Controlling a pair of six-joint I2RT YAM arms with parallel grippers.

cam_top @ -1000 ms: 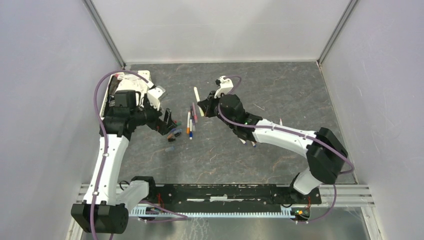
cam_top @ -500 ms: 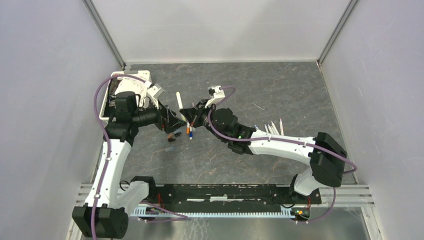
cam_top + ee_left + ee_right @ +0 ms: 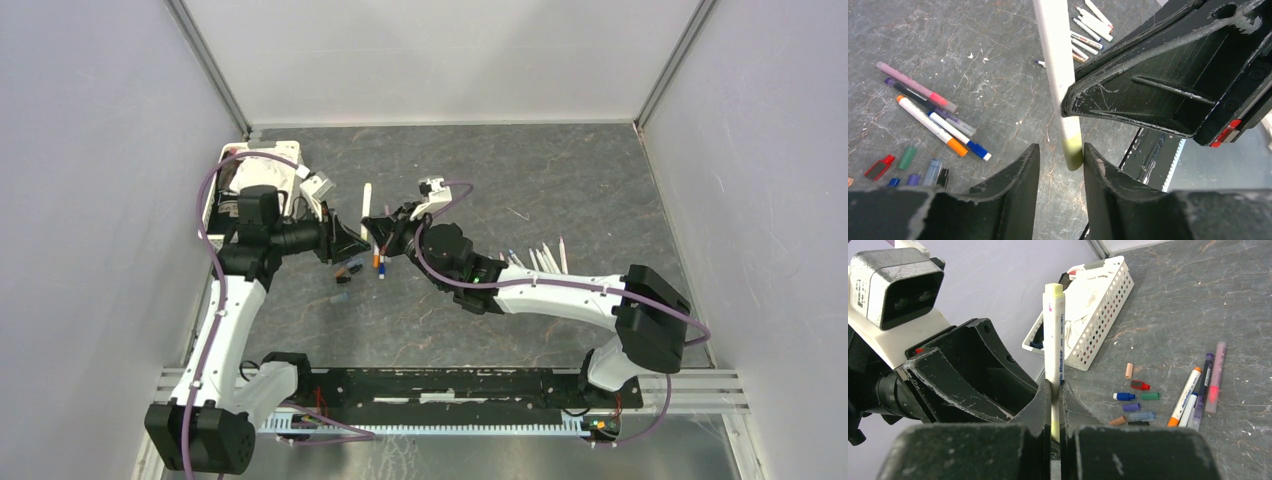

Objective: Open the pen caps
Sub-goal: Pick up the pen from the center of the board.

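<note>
The right pincer (image 3: 1054,407) clamps a white pen (image 3: 1053,335) above the worktop (image 3: 998,75). The left pincer (image 3: 1061,155) stands part-open around its yellow cap (image 3: 1073,150), seemingly not yet squeezing it.

White perforated basket (image 3: 1100,320), white cloth (image 3: 1082,292) inside; pens (image 3: 1189,392) on grey table (image 3: 1198,300).

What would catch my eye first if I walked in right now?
One white pen held up in the middle: the right gripper clamps its barrel, while the left gripper straddles its yellow end, jaws apart. Next, the scatter of loose coloured caps and a few pens lying on the dark table just beside them.
</note>
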